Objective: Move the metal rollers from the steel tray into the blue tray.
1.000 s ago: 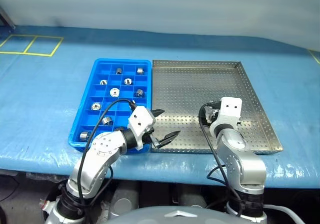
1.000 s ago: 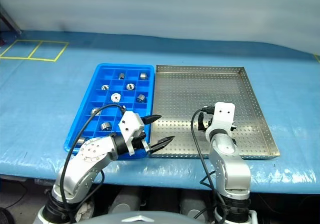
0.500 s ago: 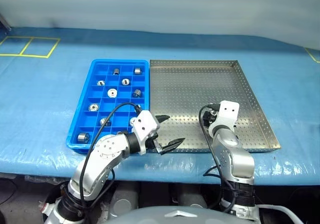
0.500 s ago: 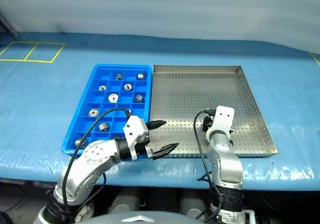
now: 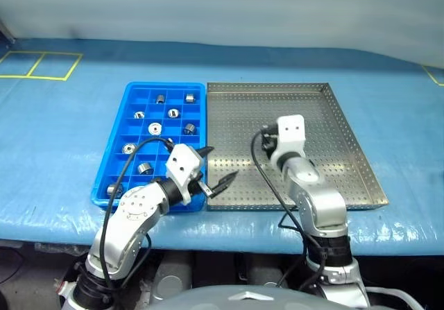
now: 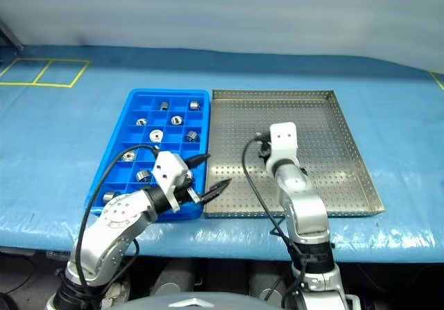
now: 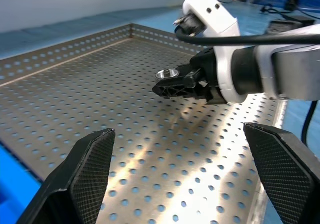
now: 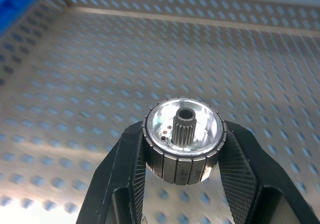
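My right gripper (image 8: 184,151) is shut on one of the metal rollers (image 8: 184,126), a shiny ribbed cylinder with a toothed central hub. It holds the roller above the perforated floor of the steel tray (image 5: 326,136), left of the tray's middle. The left wrist view shows the same roller (image 7: 167,74) at the tips of the black fingers (image 7: 175,87). My left gripper (image 5: 219,164) stands open and empty over the seam between the steel tray's near left corner and the blue tray (image 5: 166,84). Several rollers (image 5: 156,127) lie in the blue tray's compartments.
Both trays sit side by side on a blue table cover (image 5: 62,136). Yellow tape squares (image 5: 41,64) mark its far left. The steel tray's raised rim (image 5: 361,154) borders its right side. A black cable (image 5: 258,164) loops from my right wrist.
My right gripper closed on a roller, rose and moved left and farther into the steel tray. My left gripper drew back left toward the blue tray's corner, still open.
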Robot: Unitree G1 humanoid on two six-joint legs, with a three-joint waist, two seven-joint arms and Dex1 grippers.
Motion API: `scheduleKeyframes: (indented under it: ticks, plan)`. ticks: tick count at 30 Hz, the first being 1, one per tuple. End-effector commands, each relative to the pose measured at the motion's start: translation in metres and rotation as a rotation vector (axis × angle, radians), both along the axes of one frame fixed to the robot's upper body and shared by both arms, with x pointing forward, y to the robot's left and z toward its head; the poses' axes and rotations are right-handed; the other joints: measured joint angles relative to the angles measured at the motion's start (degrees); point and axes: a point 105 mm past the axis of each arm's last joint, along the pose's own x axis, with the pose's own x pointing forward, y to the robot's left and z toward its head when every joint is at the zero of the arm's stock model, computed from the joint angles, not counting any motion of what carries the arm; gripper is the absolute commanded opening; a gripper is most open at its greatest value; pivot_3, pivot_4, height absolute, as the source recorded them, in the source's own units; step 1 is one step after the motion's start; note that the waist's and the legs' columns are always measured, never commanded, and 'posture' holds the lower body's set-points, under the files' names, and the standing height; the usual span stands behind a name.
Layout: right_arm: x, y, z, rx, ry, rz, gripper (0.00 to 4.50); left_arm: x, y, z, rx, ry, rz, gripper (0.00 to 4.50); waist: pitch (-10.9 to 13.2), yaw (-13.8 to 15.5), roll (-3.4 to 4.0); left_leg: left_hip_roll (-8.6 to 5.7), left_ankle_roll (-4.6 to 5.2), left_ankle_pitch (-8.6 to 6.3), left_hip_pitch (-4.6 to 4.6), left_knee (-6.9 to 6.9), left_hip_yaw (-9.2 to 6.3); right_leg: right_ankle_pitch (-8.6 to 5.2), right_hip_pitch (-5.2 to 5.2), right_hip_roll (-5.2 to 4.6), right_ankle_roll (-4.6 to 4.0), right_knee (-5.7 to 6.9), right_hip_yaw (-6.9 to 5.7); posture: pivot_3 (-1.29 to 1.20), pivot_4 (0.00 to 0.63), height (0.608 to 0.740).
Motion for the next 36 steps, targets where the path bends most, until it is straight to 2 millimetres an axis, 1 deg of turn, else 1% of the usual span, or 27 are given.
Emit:
scheduleKeyframes:
  ticks: [1, 5, 8, 11, 15, 19, 25, 28, 29, 33, 34, 36]
  plan:
    - [0.0, 0.038, 0.019, -0.012, -0.046, 0.171, 1.69, 0.001, 0.024, 0.02, -0.015, -0.093, 0.132, 4.5, 0.0, 1.0, -0.02, -0.01, 0.0, 0.0, 0.01, -0.07, -0.02, -0.01, 0.0, 0.01, -0.01, -0.02, -0.02, 0.42, 0.15, 0.74]
    - [0.003, 0.061, 0.02, -0.016, -0.043, 0.257, 1.69, -0.002, 0.041, 0.021, 0.001, -0.098, 0.221, 4.5, 0.0, 3.9, -0.04, -0.09, -0.03, -0.01, -0.07, -0.23, -0.06, -0.01, -0.03, -0.06, 0.07, -0.08, -0.09, 0.47, 0.15, 0.74]
    - [0.004, 0.079, 0.019, -0.018, -0.037, 0.32, 1.69, -0.007, 0.052, 0.02, -0.001, -0.087, 0.291, 4.5, 0.0, 5.6, -0.04, -0.11, -0.05, -0.02, -0.12, -0.24, -0.05, -0.04, -0.04, -0.15, 0.07, -0.16, -0.09, 0.51, 0.15, 0.74]
    - [0.003, 0.088, 0.017, -0.017, -0.029, 0.355, 1.69, -0.01, 0.057, 0.019, 0.001, -0.078, 0.327, 4.5, 0.0, 7.5, -0.03, -0.11, -0.06, -0.01, -0.11, -0.24, -0.02, -0.07, -0.04, -0.18, 0.05, -0.18, -0.1, 0.53, 0.15, 0.74]
    - [0.003, 0.095, 0.012, -0.006, -0.009, 0.383, 1.69, -0.012, 0.059, 0.019, 0.0, -0.074, 0.343, 4.5, 0.0, 10.0, -0.03, -0.09, -0.14, 0.02, -0.1, -0.23, -0.01, -0.1, -0.06, -0.15, 0.0, -0.15, -0.19, 0.54, 0.15, 0.74]
    - [0.004, 0.099, 0.003, 0.003, 0.028, 0.393, 1.69, -0.011, 0.059, 0.018, -0.002, -0.068, 0.342, 4.5, 0.0, 12.5, -0.03, -0.07, -0.19, 0.01, -0.15, -0.24, 0.1, -0.14, -0.13, -0.12, -0.06, -0.14, -0.24, 0.54, 0.15, 0.74]
    - [0.008, 0.096, -0.014, 0.022, 0.084, 0.37, 1.69, -0.011, 0.055, 0.016, -0.005, -0.053, 0.321, 4.5, 0.0, 15.3, -0.03, -0.03, -0.32, -0.07, -0.21, -0.29, 0.19, -0.2, -0.21, -0.11, -0.15, -0.15, -0.33, 0.53, 0.15, 0.74]
    - [0.009, 0.091, -0.017, 0.03, 0.097, 0.352, 2.75, -0.01, 0.053, 0.015, -0.005, -0.048, 0.308, 4.5, 0.0, 15.9, -0.03, -0.01, -0.34, -0.07, -0.27, -0.3, 0.2, -0.2, -0.29, -0.09, -0.16, -0.13, -0.36, 0.51, 0.15, 0.74]
    - [0.008, 0.089, -0.016, 0.032, 0.094, 0.346, 3.01, -0.01, 0.053, 0.016, -0.006, -0.047, 0.304, 4.5, 0.0, 16.0, -0.02, 0.0, -0.35, -0.07, -0.26, -0.3, 0.22, -0.2, -0.3, -0.08, -0.16, -0.12, -0.36, 0.5, 0.15, 0.74]
    - [0.006, 0.079, -0.008, 0.035, 0.065, 0.325, 4.33, -0.007, 0.049, 0.016, -0.006, -0.046, 0.269, 4.5, 0.0, 16.4, -0.02, 0.06, -0.43, -0.04, -0.25, -0.29, 0.2, -0.23, -0.38, -0.05, -0.2, -0.08, -0.44, 0.45, 0.15, 0.74]
    - [0.005, 0.077, -0.006, 0.035, 0.057, 0.323, 4.49, -0.006, 0.048, 0.016, -0.005, -0.046, 0.262, 4.5, 0.0, 16.4, -0.03, 0.05, -0.44, -0.04, -0.26, -0.29, 0.19, -0.23, -0.57, -0.06, -0.21, -0.09, -0.45, 0.45, 0.15, 0.74]
    - [0.001, 0.071, 0.0, 0.03, 0.034, 0.328, 4.49, -0.002, 0.045, 0.017, -0.005, -0.05, 0.239, 4.5, 0.0, 16.4, -0.05, 0.02, -0.44, -0.04, -0.4, -0.29, 0.19, -0.22, -0.66, -0.09, -0.2, -0.12, -0.45, 0.4, 0.15, 0.74]
